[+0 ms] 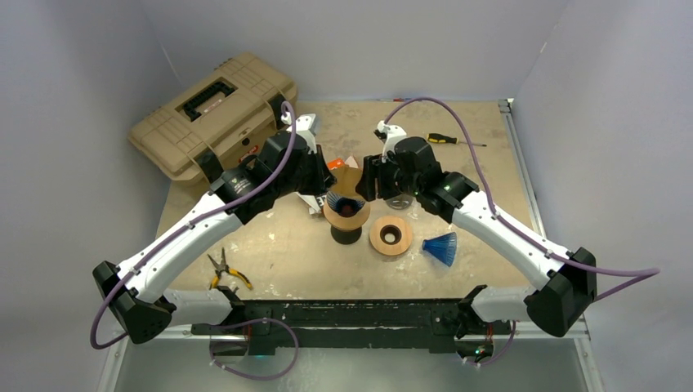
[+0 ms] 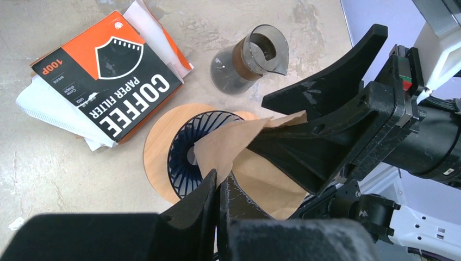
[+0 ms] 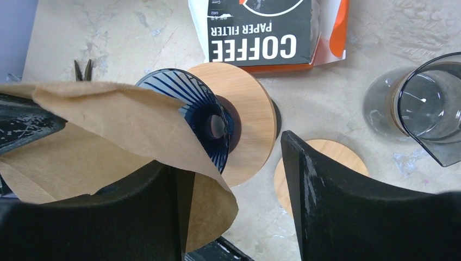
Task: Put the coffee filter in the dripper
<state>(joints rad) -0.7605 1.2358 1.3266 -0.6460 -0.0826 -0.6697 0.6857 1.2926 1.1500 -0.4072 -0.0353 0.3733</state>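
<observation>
Filter (image 2: 234, 144): pinched by left gripper (image 2: 218, 184); draped over one finger of right gripper (image 3: 234, 157), jaws wide apart. Dripper (image 2: 184, 149) just below them. Seating not yet done.

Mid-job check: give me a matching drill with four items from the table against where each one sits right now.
Things:
1 paper filter
2 pliers
3 screwdriver
4 toolbox

Places:
A far edge, right side
B far left corner
C over the dripper
D near edge, left side

Pairs: 1C, 2D, 3A, 4B
</observation>
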